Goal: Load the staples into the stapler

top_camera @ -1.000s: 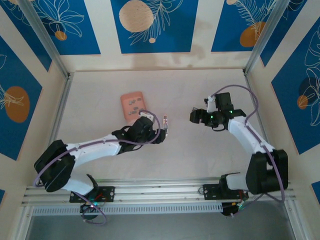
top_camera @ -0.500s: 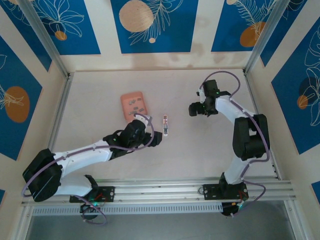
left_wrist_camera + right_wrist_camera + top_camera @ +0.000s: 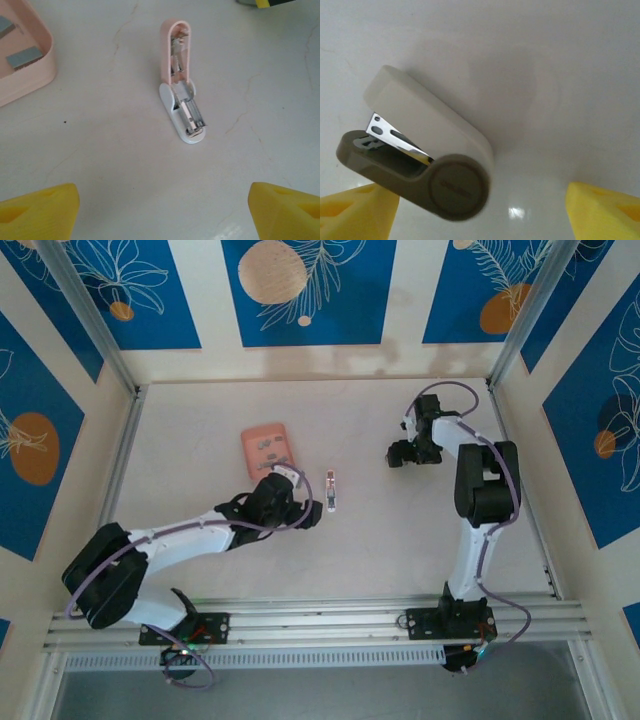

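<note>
Left pincer (image 3: 160, 215) has backed off the stapler (image 3: 180, 85) a little. Its tips are spread wide and hold nothing. The stapler has not moved: it lies hinged open on the surface (image 3: 100, 160), pink lid flat, white magazine channel exposed, near the tray (image 3: 30, 75) holding the staples (image 3: 24, 56). The right arm has come down close to the surface. Right pincer (image 3: 480, 215), also released, hangs over a second, grey-brown stapler. Judgement: opening is done, gripping the grey-brown stapler with the right pincer comes next.

The pink-and-white stapler (image 3: 181, 95) lies swung open on the table (image 3: 100, 160); grey staples (image 3: 24, 56) sit in the pink tray (image 3: 27, 84).
</note>
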`<state>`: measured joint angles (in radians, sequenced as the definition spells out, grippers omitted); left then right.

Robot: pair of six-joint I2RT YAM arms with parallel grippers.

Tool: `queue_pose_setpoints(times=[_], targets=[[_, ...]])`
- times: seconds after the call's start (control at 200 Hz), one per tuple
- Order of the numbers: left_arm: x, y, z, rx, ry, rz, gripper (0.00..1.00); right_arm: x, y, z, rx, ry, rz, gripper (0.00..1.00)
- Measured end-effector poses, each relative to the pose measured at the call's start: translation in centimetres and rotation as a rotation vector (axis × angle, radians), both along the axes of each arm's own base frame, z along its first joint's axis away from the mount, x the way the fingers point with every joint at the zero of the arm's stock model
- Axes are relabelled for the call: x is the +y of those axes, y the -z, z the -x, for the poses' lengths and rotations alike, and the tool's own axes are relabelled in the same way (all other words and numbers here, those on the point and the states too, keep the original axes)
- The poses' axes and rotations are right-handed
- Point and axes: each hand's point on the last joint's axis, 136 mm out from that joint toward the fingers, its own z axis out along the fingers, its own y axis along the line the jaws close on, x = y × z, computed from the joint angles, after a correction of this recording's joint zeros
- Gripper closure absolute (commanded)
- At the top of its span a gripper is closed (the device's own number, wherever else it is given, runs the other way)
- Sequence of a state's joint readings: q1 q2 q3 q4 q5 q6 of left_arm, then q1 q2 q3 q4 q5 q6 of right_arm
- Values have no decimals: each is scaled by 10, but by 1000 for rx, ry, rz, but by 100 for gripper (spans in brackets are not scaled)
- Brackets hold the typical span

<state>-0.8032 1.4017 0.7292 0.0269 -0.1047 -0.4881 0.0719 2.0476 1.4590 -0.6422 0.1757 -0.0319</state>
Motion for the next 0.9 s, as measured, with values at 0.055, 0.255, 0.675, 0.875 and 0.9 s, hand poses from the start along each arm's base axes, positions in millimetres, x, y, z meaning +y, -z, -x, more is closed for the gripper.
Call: queue_pose_setpoints(times=[0.055, 0.255, 0.675, 0.875, 0.9], targets=[[2, 1, -2, 7, -6, 4, 13, 2, 4, -2, 9, -19, 21, 14], [1, -5, -9, 2, -5, 46, 13, 6, 5, -3, 11, -71, 71, 23], [1, 4, -9, 0, 0, 76, 14, 25, 6, -7, -27, -147, 107, 37], [3, 4, -11, 1, -5, 81, 14, 33, 6, -7, -45, -182, 139, 50], [3, 4, -11, 1, -6, 82, 14, 35, 6, -7, -46, -189, 143, 51]])
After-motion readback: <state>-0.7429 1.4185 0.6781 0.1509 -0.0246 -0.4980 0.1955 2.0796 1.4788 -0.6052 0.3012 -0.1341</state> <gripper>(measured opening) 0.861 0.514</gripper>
